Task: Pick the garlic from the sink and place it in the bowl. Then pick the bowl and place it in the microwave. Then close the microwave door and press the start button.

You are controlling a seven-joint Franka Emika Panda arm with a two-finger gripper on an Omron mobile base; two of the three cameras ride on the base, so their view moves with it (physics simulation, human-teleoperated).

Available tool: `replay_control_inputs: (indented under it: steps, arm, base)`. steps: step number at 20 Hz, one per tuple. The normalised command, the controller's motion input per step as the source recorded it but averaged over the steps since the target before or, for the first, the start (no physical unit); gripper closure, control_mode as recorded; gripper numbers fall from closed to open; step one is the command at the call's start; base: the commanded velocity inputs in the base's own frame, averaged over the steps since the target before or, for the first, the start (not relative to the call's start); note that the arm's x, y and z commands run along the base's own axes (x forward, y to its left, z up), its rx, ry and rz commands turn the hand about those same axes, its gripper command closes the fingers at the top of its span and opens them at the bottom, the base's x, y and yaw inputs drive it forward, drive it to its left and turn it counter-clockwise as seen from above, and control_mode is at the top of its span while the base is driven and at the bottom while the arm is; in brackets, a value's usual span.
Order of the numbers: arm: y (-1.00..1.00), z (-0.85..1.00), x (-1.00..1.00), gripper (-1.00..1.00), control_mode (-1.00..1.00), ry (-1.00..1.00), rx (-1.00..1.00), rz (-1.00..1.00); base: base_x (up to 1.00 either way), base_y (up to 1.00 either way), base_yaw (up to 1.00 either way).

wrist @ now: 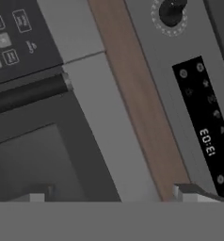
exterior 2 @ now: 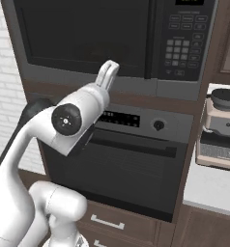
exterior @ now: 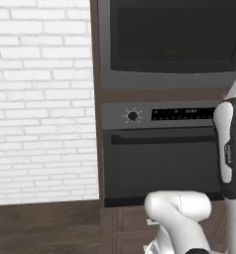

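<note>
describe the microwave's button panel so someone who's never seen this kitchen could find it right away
Start at the tall brown cabinet column that holds two built-in appliances; the upper one is the microwave, above the oven. Its button panel is the dark upright strip right of the wide glass door. Unlike the oven's controls, with two round knobs and a long display, it has a grid of small keys.

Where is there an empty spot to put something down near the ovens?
The pale counter, right of the big grey oven with the black knobs and in front of the beige coffee machine, has a bare patch. The dark wood floor below the white brick wall is open too. Around the microwave's dark glass door the white robot hand crowds things.
</note>
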Motion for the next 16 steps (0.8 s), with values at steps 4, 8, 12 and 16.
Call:
replay_control_inputs:
  steps: [4,8,12,16]
  arm:
    - [-1.00,0.18,-0.01,-1.00,-1.00,0.00,0.06,0.00]
    - [-1.00,0.04,0.06,-1.00,-1.00,0.00,0.12,0.01]
    - [-0.87,-0.02,0.13,-1.00,-1.00,0.00,0.12,0.02]
    - [-0.44,-0.11,0.48,-1.00,-1.00,0.00,0.13,0.11]
  base:
    - [0.00,0.00,0.00]
    - [0.00,0.00,0.00]
    - [0.00,0.00,0.00]
    - [0.00,0.00,0.00]
